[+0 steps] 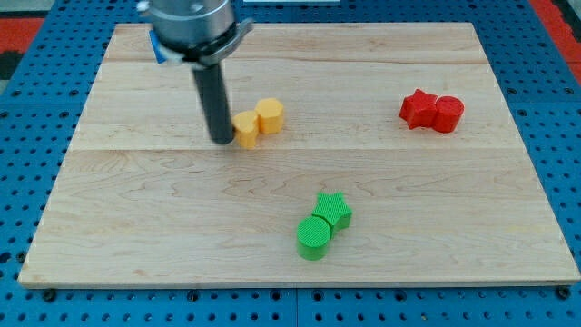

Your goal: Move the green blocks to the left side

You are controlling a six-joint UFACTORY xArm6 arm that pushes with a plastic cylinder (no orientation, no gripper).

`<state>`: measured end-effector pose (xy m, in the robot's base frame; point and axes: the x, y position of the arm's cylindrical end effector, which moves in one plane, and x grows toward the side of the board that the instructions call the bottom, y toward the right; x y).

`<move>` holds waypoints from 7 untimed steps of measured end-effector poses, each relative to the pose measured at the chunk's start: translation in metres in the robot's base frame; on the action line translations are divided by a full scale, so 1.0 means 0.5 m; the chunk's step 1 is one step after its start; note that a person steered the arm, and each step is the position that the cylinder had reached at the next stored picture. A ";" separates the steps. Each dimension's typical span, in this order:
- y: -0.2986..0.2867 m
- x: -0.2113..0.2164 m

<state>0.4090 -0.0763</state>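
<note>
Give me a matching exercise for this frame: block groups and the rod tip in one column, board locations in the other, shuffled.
Column 1:
1. green blocks
2. red blocks
3. yellow blocks
4. my tip

Column 2:
A. the view's upper right
B. just left of the yellow pair, touching or nearly so
C. lower centre of the board
D. upper centre, beside the rod

Pairs: 1-C, 2-A, 3-D, 4-B
</note>
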 end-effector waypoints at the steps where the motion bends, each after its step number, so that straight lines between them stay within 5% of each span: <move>1: 0.034 0.031; 4: 0.289 0.180; 5: 0.256 0.244; 7: 0.122 0.232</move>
<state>0.5252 -0.0155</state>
